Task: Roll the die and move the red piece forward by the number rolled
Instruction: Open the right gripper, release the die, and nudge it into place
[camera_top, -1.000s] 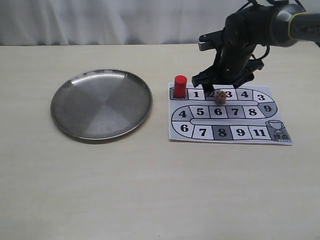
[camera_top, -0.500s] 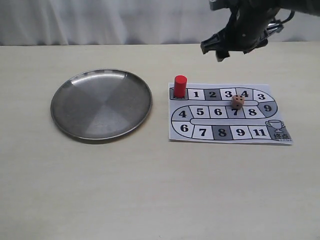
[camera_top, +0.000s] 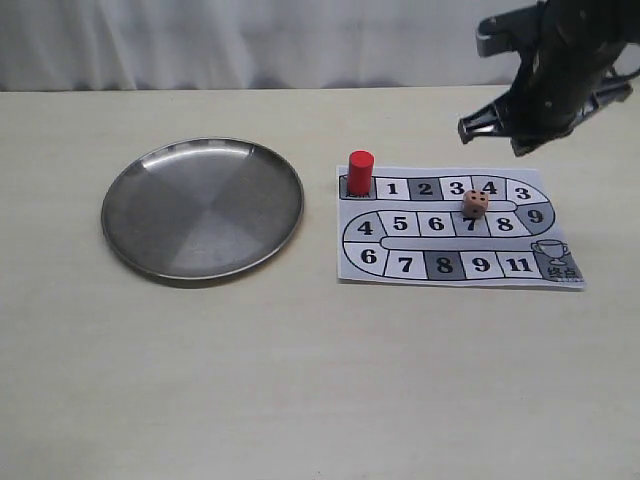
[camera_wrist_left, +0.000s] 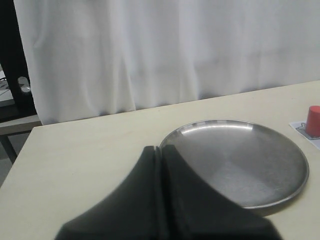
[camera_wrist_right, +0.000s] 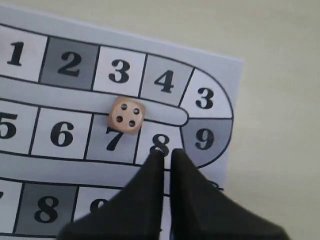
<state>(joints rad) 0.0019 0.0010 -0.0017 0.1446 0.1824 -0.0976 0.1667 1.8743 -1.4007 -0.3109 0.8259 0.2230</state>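
Plate (camera_top: 202, 207), round shallow brushed steel, lies on the cream surface (camera_top: 300, 380) left of the printed paper board (camera_top: 455, 262). Red cylinder piece (camera_top: 360, 172) stands on its start square. Rounded tan wooden die (camera_wrist_right: 127, 115) sits on square 7's upper edge; only my right wrist view resolves four pips. Left fingers (camera_wrist_left: 145, 180), right fingers (camera_wrist_right: 150, 185): pressed together, gripping nothing.

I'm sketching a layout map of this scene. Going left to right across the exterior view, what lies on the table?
Round shiny steel plate → small red upright cylinder piece → light tan wooden die with black pips → printed trophy finish square. The paper game board is left out: it spans the last three.
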